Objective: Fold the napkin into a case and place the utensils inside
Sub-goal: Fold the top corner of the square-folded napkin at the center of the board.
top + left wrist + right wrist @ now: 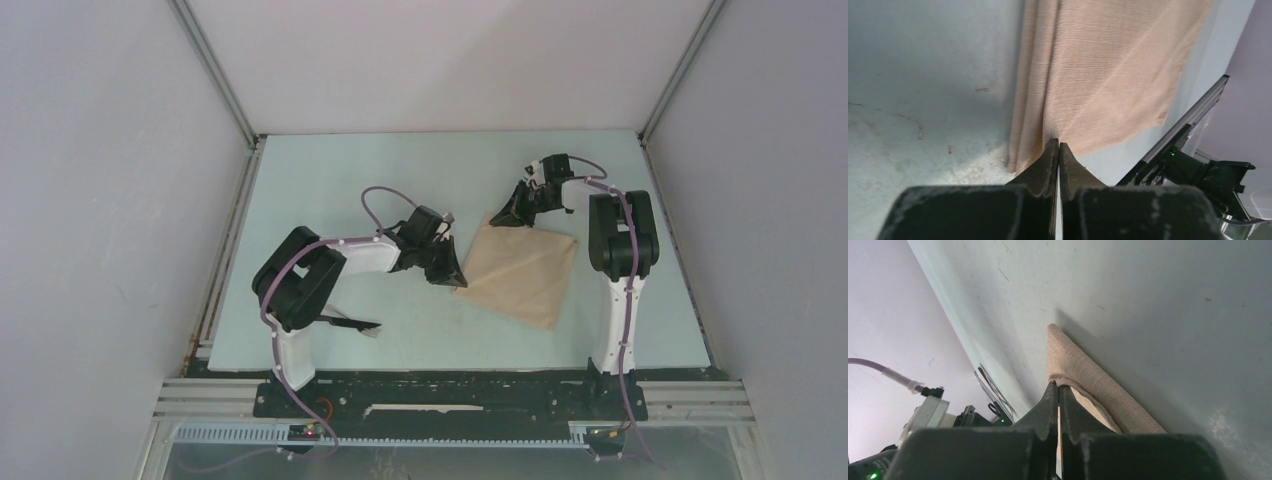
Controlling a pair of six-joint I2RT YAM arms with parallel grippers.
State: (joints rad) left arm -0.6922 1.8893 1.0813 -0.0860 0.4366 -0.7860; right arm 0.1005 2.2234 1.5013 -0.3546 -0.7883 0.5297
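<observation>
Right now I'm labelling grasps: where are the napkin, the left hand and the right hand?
napkin (pixel 522 270), top external view: middle of the cloth.
left hand (pixel 1058 143), left wrist view: between its fingertips, pinched on the napkin's edge.
right hand (pixel 1058 386), right wrist view: between its fingertips, pinched on a napkin corner.

One napkin (pixel 522 272), two grippers — the left gripper (pixel 456 279) and right gripper (pixel 504 218) — and utensils (pixel 352 324), number unclear

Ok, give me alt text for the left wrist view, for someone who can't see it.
The left gripper is pinched shut on an edge of the tan napkin, with creases fanning out from the pinch. The napkin lies on a pale, scuffed table; a metal rail shows at right.
</observation>
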